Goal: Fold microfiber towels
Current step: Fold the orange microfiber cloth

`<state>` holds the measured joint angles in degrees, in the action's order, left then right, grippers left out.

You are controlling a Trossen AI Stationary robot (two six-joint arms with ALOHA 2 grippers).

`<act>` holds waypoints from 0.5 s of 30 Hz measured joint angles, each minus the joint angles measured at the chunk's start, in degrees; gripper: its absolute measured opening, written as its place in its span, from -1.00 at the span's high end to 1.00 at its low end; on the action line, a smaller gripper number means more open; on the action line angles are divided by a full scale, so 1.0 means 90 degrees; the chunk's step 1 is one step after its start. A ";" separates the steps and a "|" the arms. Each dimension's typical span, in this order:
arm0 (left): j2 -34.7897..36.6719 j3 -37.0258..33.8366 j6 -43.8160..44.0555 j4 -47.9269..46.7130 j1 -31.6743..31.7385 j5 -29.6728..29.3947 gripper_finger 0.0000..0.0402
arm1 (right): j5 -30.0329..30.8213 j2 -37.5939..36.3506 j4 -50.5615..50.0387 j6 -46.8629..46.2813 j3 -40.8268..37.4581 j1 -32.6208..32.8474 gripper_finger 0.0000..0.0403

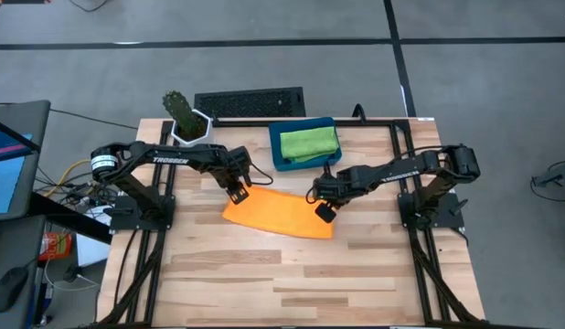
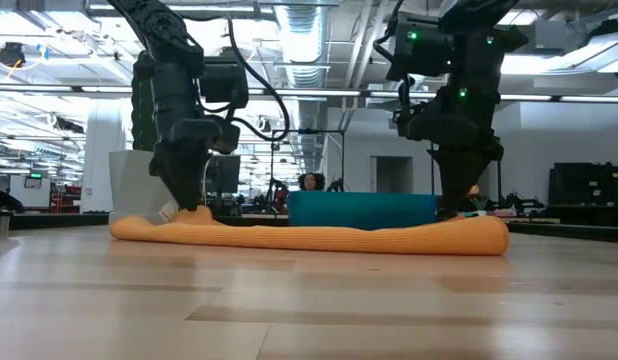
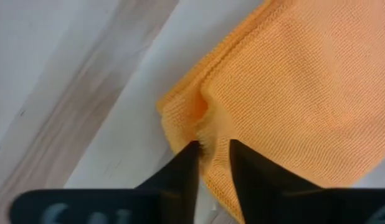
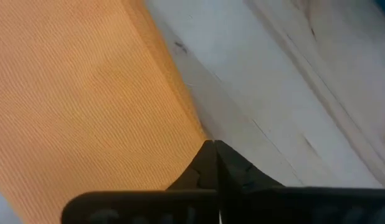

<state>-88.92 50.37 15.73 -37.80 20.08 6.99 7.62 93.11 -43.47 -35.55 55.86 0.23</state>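
An orange towel (image 1: 278,215), folded into several layers, lies flat on the wooden table (image 1: 264,283). My left gripper (image 1: 239,193) points down at its far left corner, closing on a pucker of cloth (image 3: 211,149). My right gripper (image 1: 325,213) points down at the towel's right end, and its fingers (image 4: 215,144) are shut at the towel's edge. A green towel (image 1: 307,143) lies folded in the dark-blue tray (image 1: 281,160) behind. In the low view the orange towel (image 2: 309,236) is a long low roll with a gripper at each end. My left gripper is closing its two fingers on the orange towel's corner edge (image 3: 208,127) from above, pointing steeply down. The cloth is bunched into a small pucker just ahead of the fingertips (image 3: 189,155). The towel stays on the table. My right gripper's shut fingertips meet the towel's corner (image 4: 195,134) from above. I cannot tell whether any cloth is between them.
A cactus in a white pot (image 1: 186,121) stands at the far left of the table. A black grille (image 1: 249,100) lies beyond the far edge. The tray with the green towel is close behind both grippers. Bare wood stretches toward the near edge.
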 joint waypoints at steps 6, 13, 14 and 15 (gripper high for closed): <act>0.0000 0.0014 0.0201 -0.0010 0.0000 -0.0149 0.96 | -0.0002 -0.0001 0.0011 -0.0046 0.0000 0.0000 0.84; -0.0005 0.0698 0.0146 -0.0417 -0.0002 -0.0444 0.99 | 0.0065 0.0001 -0.0081 -0.0085 0.0000 0.0000 0.90; -0.0005 0.0813 0.0105 -0.0451 -0.0002 -0.0550 0.99 | 0.0131 -0.0001 -0.0141 -0.0157 0.0000 0.0000 0.93; -0.0005 0.0902 0.0063 -0.0433 -0.0002 -0.0654 0.99 | 0.0189 0.0000 -0.0198 -0.0207 0.0000 0.0000 0.95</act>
<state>-88.97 58.49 16.30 -41.70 20.05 1.11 9.32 93.11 -45.25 -37.41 55.86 0.23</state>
